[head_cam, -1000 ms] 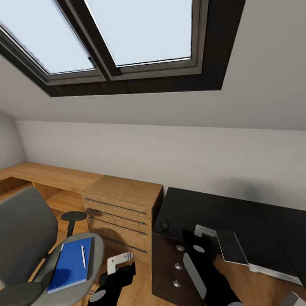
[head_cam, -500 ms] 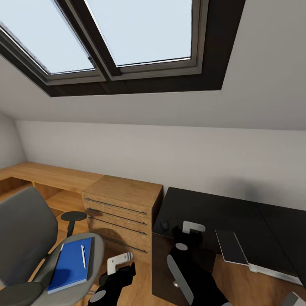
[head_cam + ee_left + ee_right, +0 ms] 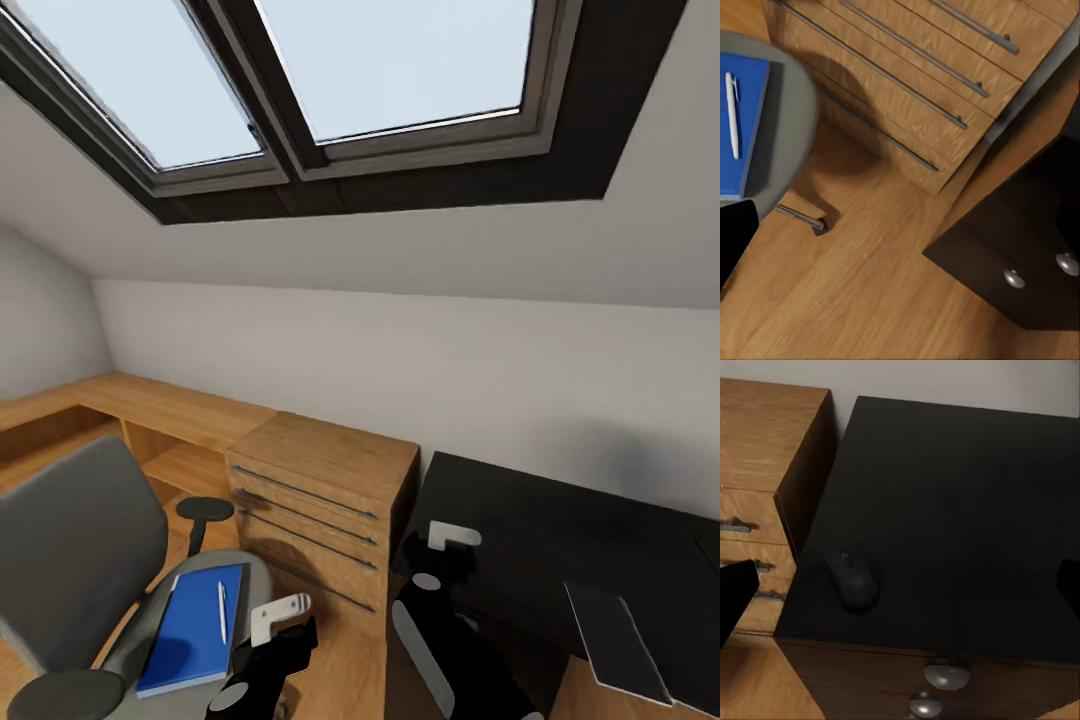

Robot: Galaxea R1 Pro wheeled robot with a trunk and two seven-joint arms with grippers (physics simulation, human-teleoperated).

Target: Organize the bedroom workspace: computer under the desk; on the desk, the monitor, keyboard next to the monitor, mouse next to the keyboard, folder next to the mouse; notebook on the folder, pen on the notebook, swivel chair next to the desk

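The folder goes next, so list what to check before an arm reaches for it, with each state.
1. Flat blue folder lies on the grey swivel chair's seat: ok.
2. Folder top bare: not ok, a thin white pen rests on it.
3. Black mouse on the matt black desk: ok.
4. Right hand open and empty: ok.
5. Thin dark notebook on the desk: ok.

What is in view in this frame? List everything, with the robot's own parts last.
skylight: one, dark-framed, sloped wall
wooden drawer unit: one, light wood, left of desk
desk: one, black top, silver knobs
mouse: one, black, desk's near corner
notebook: one, dark, desk edge
swivel chair: one, grey
folder: one, blue, chair seat
pen: one, whitish, on folder
left hand: over floor
right hand: above desk corner
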